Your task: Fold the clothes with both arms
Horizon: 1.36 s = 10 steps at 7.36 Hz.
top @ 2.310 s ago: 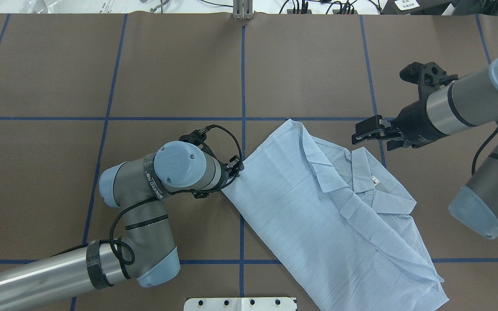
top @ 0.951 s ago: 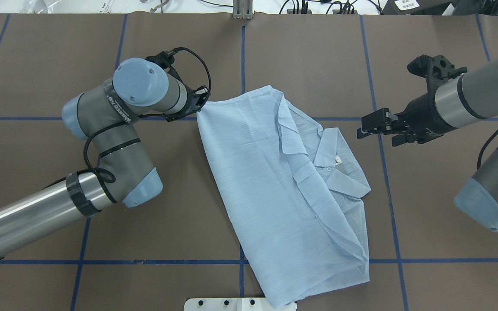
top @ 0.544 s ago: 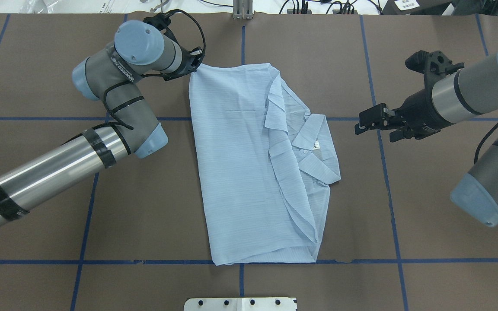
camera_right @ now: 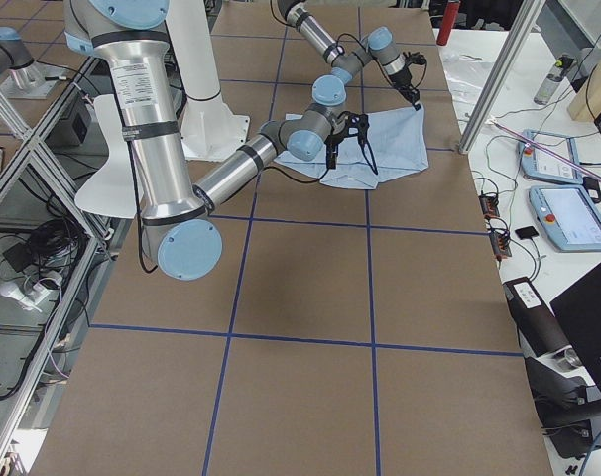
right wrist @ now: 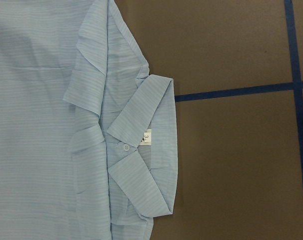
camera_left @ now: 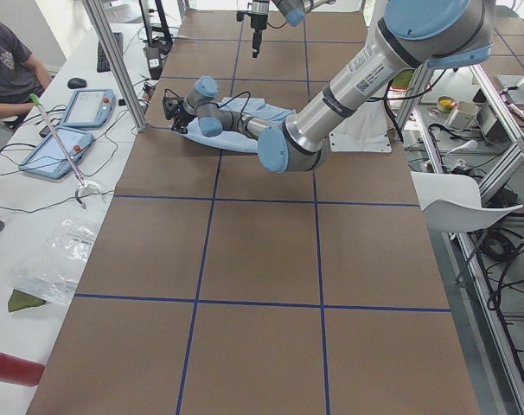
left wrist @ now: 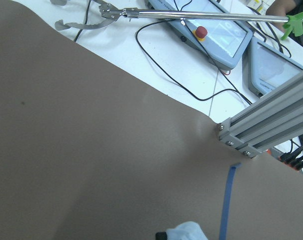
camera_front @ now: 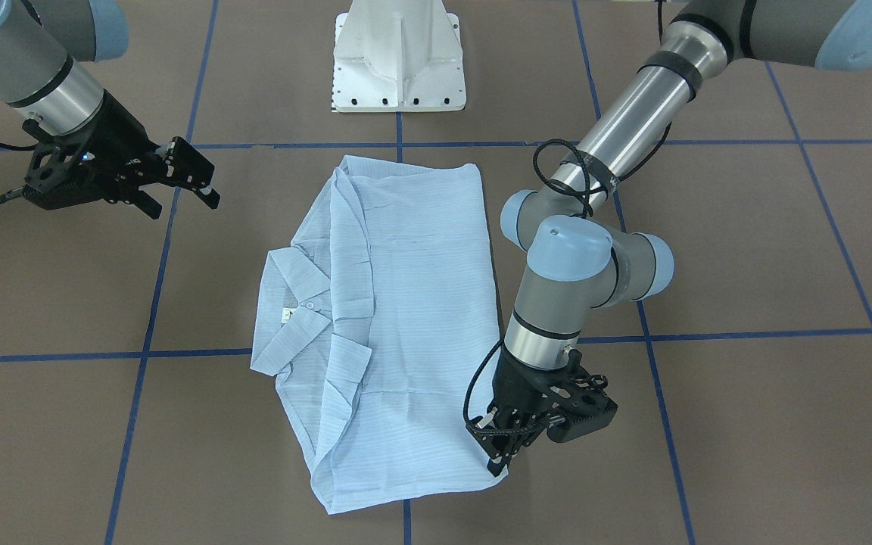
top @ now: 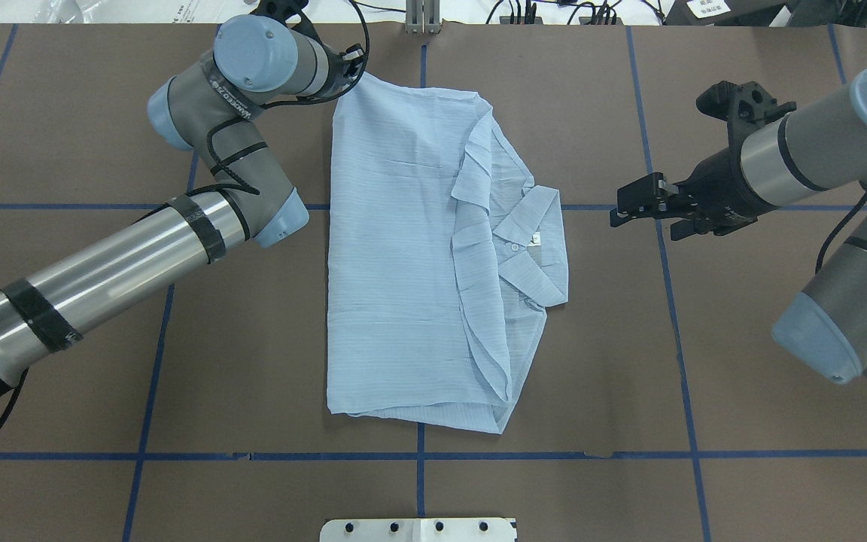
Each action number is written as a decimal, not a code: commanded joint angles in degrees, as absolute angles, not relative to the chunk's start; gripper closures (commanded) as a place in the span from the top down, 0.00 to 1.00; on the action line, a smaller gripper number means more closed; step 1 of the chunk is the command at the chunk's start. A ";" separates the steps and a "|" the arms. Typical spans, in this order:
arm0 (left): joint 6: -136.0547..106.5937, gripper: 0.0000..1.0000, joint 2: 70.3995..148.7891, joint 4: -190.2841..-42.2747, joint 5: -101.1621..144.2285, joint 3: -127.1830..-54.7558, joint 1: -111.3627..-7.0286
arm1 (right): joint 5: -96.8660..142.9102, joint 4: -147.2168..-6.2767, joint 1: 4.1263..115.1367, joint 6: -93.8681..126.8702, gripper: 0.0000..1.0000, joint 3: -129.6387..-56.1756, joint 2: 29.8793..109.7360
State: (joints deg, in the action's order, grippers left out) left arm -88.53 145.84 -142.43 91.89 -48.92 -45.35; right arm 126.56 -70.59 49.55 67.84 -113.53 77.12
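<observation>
The pale light-blue striped shirt (top: 403,248) lies folded lengthwise in the middle of the brown table, collar (top: 531,233) towards the right arm. My left gripper (top: 356,69) is shut on the shirt's far left corner, which also shows in the front view (camera_front: 498,453). A scrap of that corner shows at the bottom of the left wrist view (left wrist: 189,231). My right gripper (top: 624,208) hovers open and empty to the right of the collar, apart from the cloth, and also shows in the front view (camera_front: 205,185). The right wrist view shows the collar (right wrist: 141,145) and a white button.
The white pedestal base (camera_front: 398,57) stands at the near edge behind the shirt. An aluminium post (top: 422,19) stands at the far edge close to the left gripper. Beyond it a white bench holds pendants (left wrist: 216,30) and cables. Blue tape lines cross the table.
My left gripper has pulled the shirt corner away from the robot towards the far edge. The shirt turned and now lies straight. The right gripper has barely moved.
</observation>
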 commanded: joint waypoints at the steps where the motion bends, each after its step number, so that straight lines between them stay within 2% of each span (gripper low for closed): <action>1: -84.67 1.00 145.99 -143.09 91.58 -48.16 -45.35 | 126.21 -70.66 49.48 67.85 1.00 -113.29 76.99; 4: -84.29 1.00 145.20 -142.74 93.59 -49.47 -46.58 | 125.95 -70.84 48.70 67.76 1.00 -112.59 74.63; 7: -81.06 1.00 127.06 -139.07 106.77 -68.66 -49.04 | 120.54 -76.69 42.31 67.76 1.00 -113.02 70.77; 10: -79.10 1.00 110.88 -126.61 107.57 -93.52 -48.96 | 102.26 -91.45 27.81 67.50 1.00 -111.81 60.68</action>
State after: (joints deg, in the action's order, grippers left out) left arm -79.58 117.44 -132.16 106.95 -83.12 -49.00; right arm 109.11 -85.65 33.33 67.70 -112.60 64.91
